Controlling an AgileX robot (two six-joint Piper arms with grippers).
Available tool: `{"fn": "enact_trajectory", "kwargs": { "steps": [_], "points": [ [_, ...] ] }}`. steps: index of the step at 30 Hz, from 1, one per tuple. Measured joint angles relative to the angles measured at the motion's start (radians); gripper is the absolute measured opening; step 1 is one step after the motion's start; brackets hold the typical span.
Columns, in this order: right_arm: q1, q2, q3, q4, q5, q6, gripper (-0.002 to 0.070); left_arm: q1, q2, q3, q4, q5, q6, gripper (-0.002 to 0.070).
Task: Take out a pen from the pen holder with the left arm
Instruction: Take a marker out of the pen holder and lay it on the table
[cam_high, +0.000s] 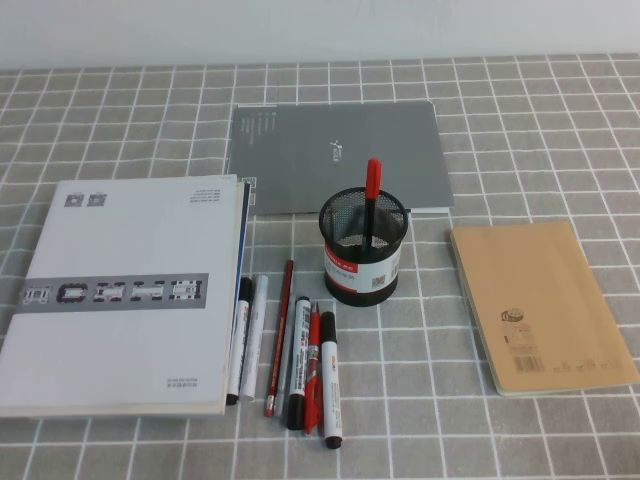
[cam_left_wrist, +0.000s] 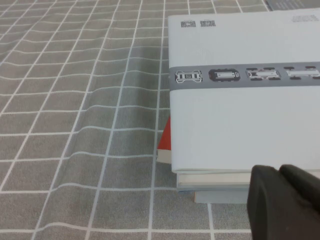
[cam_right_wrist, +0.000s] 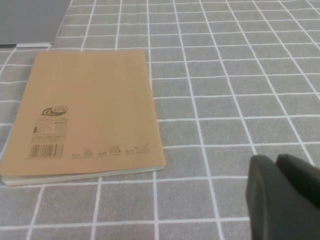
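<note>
Red pen (cam_high: 372, 195) sits in mesh pen holder (cam_high: 363, 265), untaken; left gripper (cam_left_wrist: 279, 174), fingers closed and empty, hovers by white book (cam_left_wrist: 240, 125); right gripper (cam_right_wrist: 275, 161) by brown notebook (cam_right_wrist: 90, 110).

Red-capped pen (cam_high: 372, 182) upright in mesh pen holder (cam_high: 362, 276); loose pens (cam_high: 298, 362) beside white book (cam_high: 125, 330).

The worktop (cam_high: 560, 100) lies under a grey cloth (cam_left_wrist: 75, 150) printed with a white grid of squares (gently rumpled in places). Behind the worktop's far edge rises a plain pale wall (cam_high: 320, 30). Soft, even light falls over the worktop, leaving only faint shadows.
</note>
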Motion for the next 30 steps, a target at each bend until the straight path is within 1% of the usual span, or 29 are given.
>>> {"fn": "enact_trajectory", "kwargs": {
  "steps": [23, 27, 30],
  "points": [
    [0.0, 0.0, 0.0, 0.0, 0.0, 0.0, -0.0013, 0.0, 0.0, 0.0, 0.0, -0.008, 0.0, -0.0004],
    [0.0, 0.0, 0.0, 0.0, 0.0, 0.0, -0.0013, 0.0, 0.0, 0.0, 0.0, -0.052, -0.045, -0.0003],
    [0.0, 0.0, 0.0, 0.0, 0.0, 0.0, -0.0013, 0.0, 0.0, 0.0, 0.0, -0.101, -0.106, -0.0003]
  ]
}}
